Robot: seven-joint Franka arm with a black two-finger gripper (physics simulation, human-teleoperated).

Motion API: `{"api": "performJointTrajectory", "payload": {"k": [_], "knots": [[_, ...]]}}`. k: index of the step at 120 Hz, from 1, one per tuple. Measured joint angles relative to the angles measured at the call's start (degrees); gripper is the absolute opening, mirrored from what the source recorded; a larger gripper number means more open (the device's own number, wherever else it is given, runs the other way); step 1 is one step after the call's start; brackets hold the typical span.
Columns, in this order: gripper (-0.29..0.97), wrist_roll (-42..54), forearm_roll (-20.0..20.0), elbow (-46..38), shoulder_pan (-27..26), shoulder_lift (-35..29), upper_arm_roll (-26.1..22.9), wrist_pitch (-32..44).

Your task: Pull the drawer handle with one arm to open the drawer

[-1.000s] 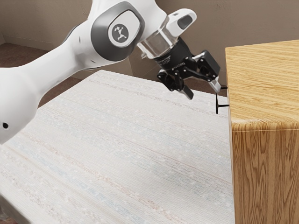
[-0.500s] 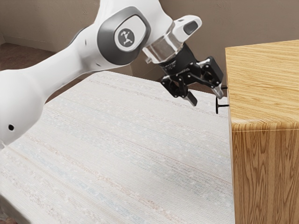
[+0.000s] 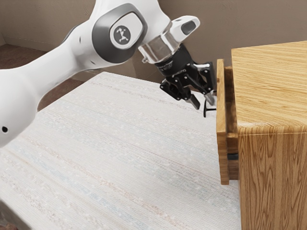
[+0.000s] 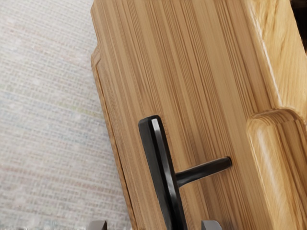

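Observation:
A light wooden cabinet (image 3: pixel 273 96) stands at the exterior view's right. Its top drawer (image 3: pixel 221 124) sticks out a short way from the cabinet's face. The drawer's black bar handle (image 3: pixel 208 108) stands off the front panel on a short post. My black gripper (image 3: pixel 202 99) is at that handle, open, with one finger on each side of the bar. In the wrist view the handle (image 4: pixel 163 182) runs along the drawer front (image 4: pixel 192 96), and it lies between my two fingertips (image 4: pixel 211 224) without both touching it.
The cabinet sits on a pale woven tabletop (image 3: pixel 124 153) that stretches toward the exterior view's left. My white arm (image 3: pixel 72 62) comes in from the upper left above the table.
The drawer has slid out toward the exterior view's left; it was flush before. My gripper moved left with the handle between its fingers.

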Motion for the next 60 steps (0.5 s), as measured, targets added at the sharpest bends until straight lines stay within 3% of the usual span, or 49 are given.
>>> {"api": "performJointTrajectory", "payload": {"k": [60], "knots": [[-0.05,-0.6,2.1,0.0,0.1,-1.9,1.0,-3.3]]}}
